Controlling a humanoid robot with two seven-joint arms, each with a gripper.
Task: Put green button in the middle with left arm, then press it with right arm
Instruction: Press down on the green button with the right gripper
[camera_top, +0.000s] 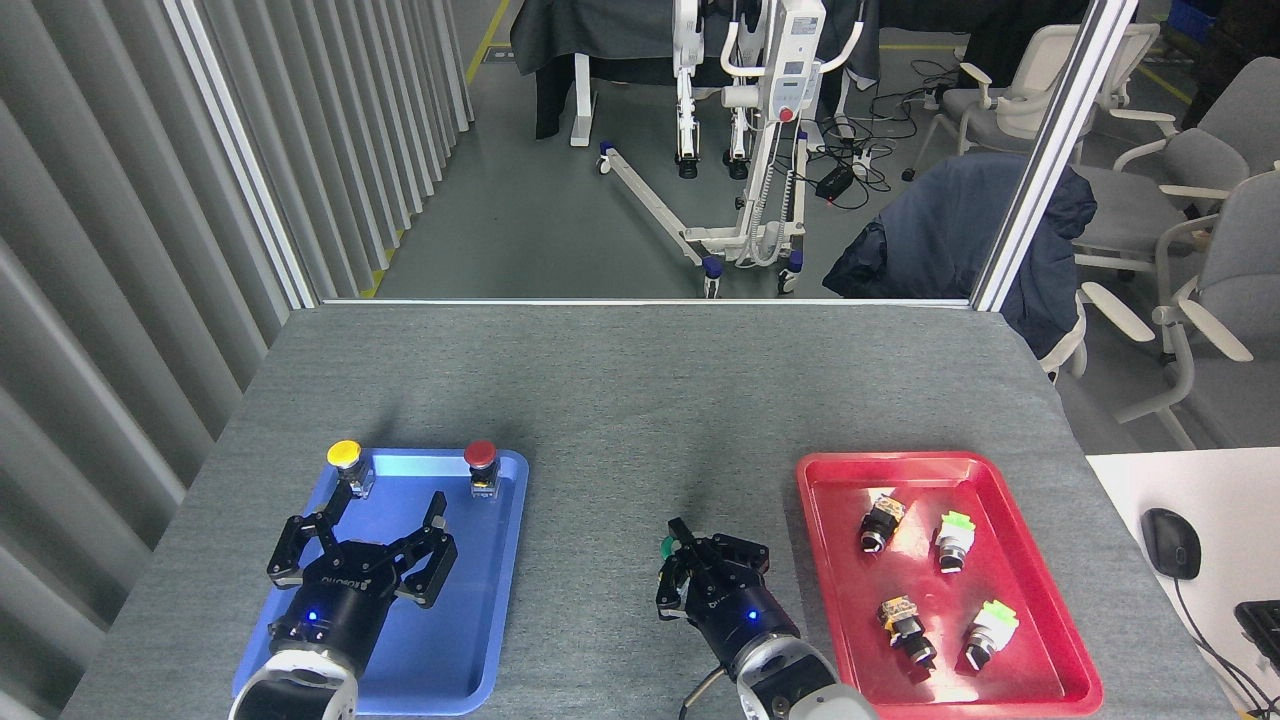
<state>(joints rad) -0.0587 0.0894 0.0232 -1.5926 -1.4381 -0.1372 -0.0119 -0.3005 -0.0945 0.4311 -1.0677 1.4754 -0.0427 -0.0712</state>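
Only a thin edge of the green button's (665, 546) cap shows, on the bare grey felt in the middle (600, 480) between the two trays. My right gripper (684, 540) is directly over it and hides the rest. Its fingers are drawn together with nothing held, and I cannot tell whether they touch the cap. Over the blue tray (490, 620), my left gripper (390, 498) hangs open and empty, its fingers pointing toward the tray's far end.
A yellow button (345, 455) and a red button (481, 456) stand at the blue tray's far edge. The red tray (1040, 600) on the right holds several switches, two with light-green tops. A mouse (1170, 543) lies on a white desk at far right.
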